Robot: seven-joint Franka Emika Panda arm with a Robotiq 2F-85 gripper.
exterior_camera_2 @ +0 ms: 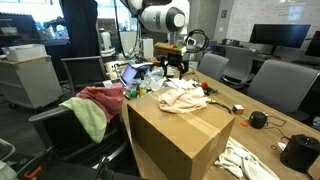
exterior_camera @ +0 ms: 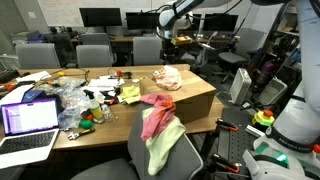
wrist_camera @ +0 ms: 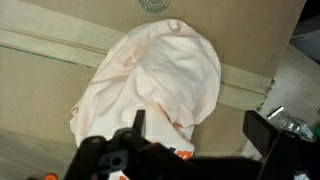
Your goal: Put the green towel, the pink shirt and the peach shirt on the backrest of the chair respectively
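The peach shirt point(wrist_camera: 160, 75) lies bunched on top of a cardboard box point(wrist_camera: 40, 90), and it shows in both exterior views point(exterior_camera: 168, 77) point(exterior_camera_2: 182, 95). My gripper point(wrist_camera: 200, 128) hangs open above its far edge, holding nothing, with one finger point(wrist_camera: 137, 122) over the cloth and the other off to its side. The exterior views show the gripper point(exterior_camera: 167, 40) point(exterior_camera_2: 172, 65) well above the box. The pink shirt point(exterior_camera: 158, 112) point(exterior_camera_2: 100, 97) and the green towel point(exterior_camera: 160, 150) point(exterior_camera_2: 92, 118) hang over the backrest of the grey chair point(exterior_camera: 185, 150) point(exterior_camera_2: 55, 125).
A long table point(exterior_camera: 110, 125) carries a laptop point(exterior_camera: 28, 120) and several cluttered small items point(exterior_camera: 85, 100). Other grey chairs point(exterior_camera_2: 285, 85) and monitors point(exterior_camera: 100, 17) stand around. A white cloth point(exterior_camera_2: 250, 160) lies beside the box, near a black device point(exterior_camera_2: 298, 152).
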